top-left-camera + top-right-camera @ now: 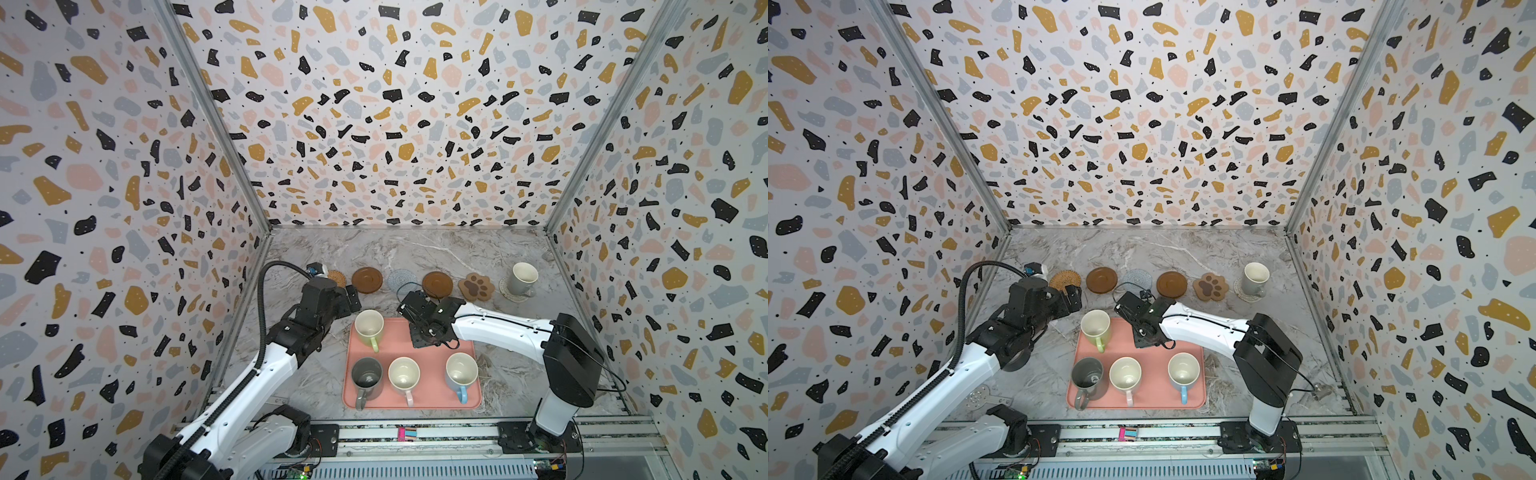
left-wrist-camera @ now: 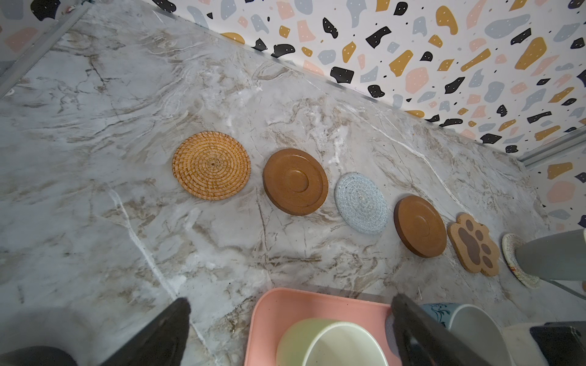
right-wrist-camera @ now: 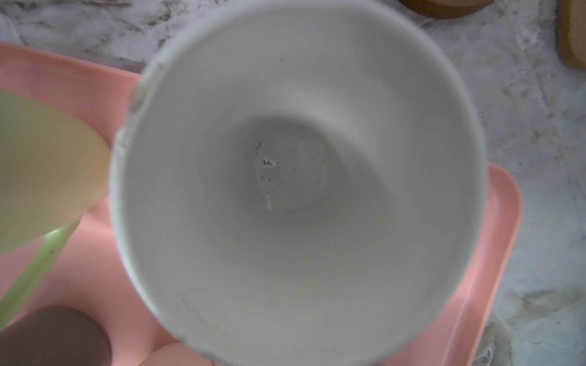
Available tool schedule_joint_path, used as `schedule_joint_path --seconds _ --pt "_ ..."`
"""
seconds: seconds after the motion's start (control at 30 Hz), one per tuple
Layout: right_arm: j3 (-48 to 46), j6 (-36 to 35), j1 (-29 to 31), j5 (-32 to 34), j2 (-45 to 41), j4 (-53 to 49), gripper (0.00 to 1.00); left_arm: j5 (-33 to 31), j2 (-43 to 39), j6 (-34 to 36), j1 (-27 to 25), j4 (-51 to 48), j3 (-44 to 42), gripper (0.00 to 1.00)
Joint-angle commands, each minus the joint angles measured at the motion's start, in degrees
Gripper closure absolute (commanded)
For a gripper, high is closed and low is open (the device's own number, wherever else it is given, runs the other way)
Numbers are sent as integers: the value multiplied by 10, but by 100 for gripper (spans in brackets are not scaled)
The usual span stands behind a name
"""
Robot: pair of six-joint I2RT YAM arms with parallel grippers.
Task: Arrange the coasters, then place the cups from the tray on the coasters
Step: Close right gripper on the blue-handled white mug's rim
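Meanwhile, the right tool (image 1: 422, 332) was pinching a white-lined cup (image 3: 295, 177) over the far side of the pink tray (image 1: 434, 365), just beside the green cup (image 1: 369, 326). The left tool (image 2: 290, 304) hung spread near the tray's far left corner. A grey cup (image 1: 523, 278) stood on the cream coaster (image 1: 505, 291).

Terrazzo-print walls (image 1: 395, 124), grey marble tabletop (image 1: 415, 249).

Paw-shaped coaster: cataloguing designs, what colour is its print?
Dark brown, on the tan paw-shaped coaster; clearest in the left wrist view.
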Motion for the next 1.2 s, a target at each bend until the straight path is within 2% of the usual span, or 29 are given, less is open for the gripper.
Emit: schedule_joint_path --seconds 0.0,1.17 --pt "-6 -8 1 5 -19 2 87 -5 -9 3 -2 6 -3 0" --pt "10 -3 0 19 -67 -6 89 -8 -24 0 -2 2 -9 1"
